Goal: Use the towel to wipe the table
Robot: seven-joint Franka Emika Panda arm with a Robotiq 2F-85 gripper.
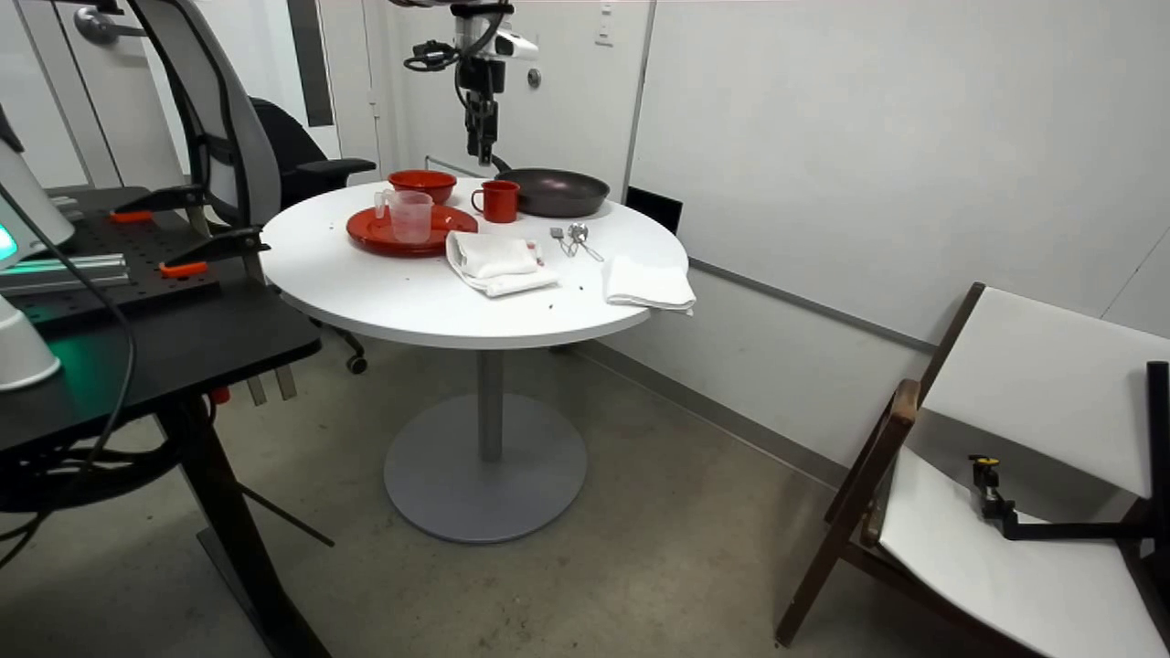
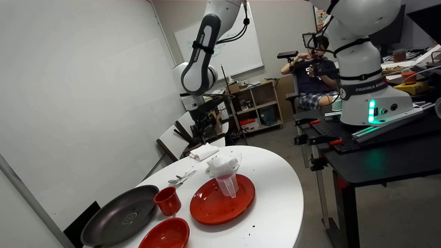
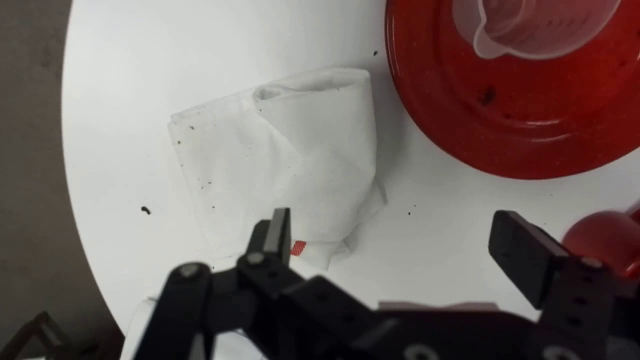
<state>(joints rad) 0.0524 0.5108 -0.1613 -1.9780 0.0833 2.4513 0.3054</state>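
Observation:
A white folded towel (image 1: pixel 498 260) lies crumpled on the round white table (image 1: pixel 366 306), beside the red plate. It also shows in an exterior view (image 2: pixel 224 164) and in the wrist view (image 3: pixel 310 150), with a red tag and dark specks on it. A second white towel (image 1: pixel 647 283) lies at the table's edge, also in an exterior view (image 2: pixel 204 151); the wrist view shows only part of it. Dark crumbs (image 3: pixel 145 210) are scattered on the table. My gripper (image 3: pixel 390 215) is open and empty above the table; in an exterior view it (image 1: pixel 482 157) points down.
A red plate (image 2: pixel 206 210) holds a clear measuring cup (image 2: pixel 227 184). A red mug (image 1: pixel 500 201), red bowl (image 1: pixel 423 185), dark pan (image 1: pixel 558 192) and cutlery (image 1: pixel 576 239) stand or lie nearby. An office chair (image 1: pixel 219 137) is beside the table. A person (image 2: pixel 317 79) sits in the background.

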